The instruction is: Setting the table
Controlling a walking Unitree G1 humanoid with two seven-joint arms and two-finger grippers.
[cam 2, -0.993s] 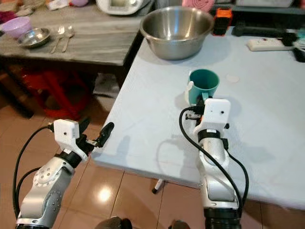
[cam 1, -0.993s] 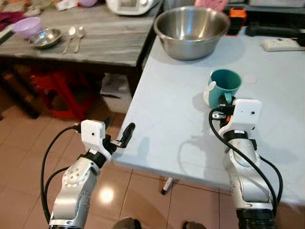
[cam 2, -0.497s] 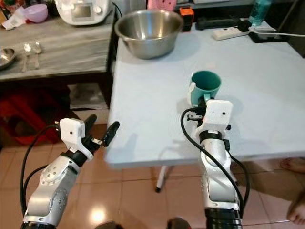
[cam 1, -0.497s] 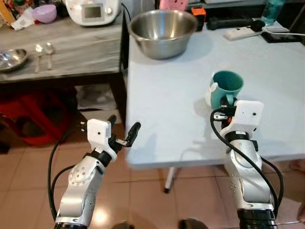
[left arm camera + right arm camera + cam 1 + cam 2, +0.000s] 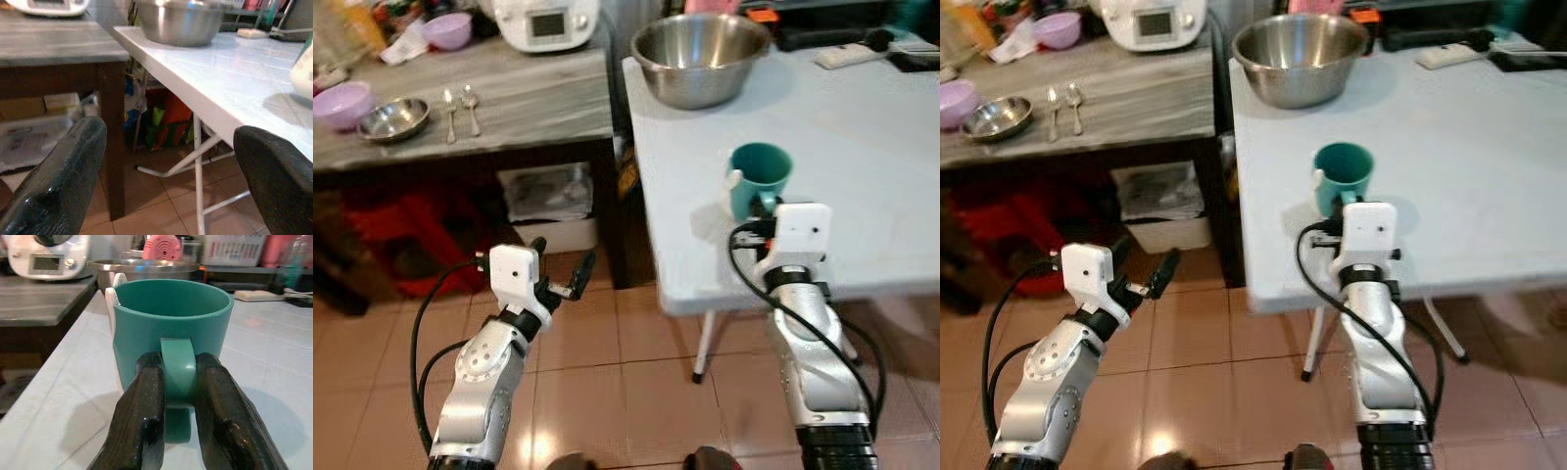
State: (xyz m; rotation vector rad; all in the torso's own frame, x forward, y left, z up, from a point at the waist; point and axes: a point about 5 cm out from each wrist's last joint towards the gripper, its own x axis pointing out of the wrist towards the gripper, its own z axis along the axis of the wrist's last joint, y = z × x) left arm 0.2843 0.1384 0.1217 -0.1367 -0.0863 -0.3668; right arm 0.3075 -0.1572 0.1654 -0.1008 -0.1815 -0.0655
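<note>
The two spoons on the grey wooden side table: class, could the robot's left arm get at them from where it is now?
Probably not yet. The left gripper hangs open, at about table height, while the spoons lie far back on the side table, well beyond it.

A home kitchen or dining corner is showing here: a rice cooker [image 5: 548,20], bowls [image 5: 393,117] and spoons [image 5: 460,98] are sitting on a wooden sideboard [image 5: 509,108] at 11 o'clock, a steel basin [image 5: 700,59] is resting on a pale table [image 5: 862,166] at 1 o'clock, above a tiled floor [image 5: 636,372].
</note>
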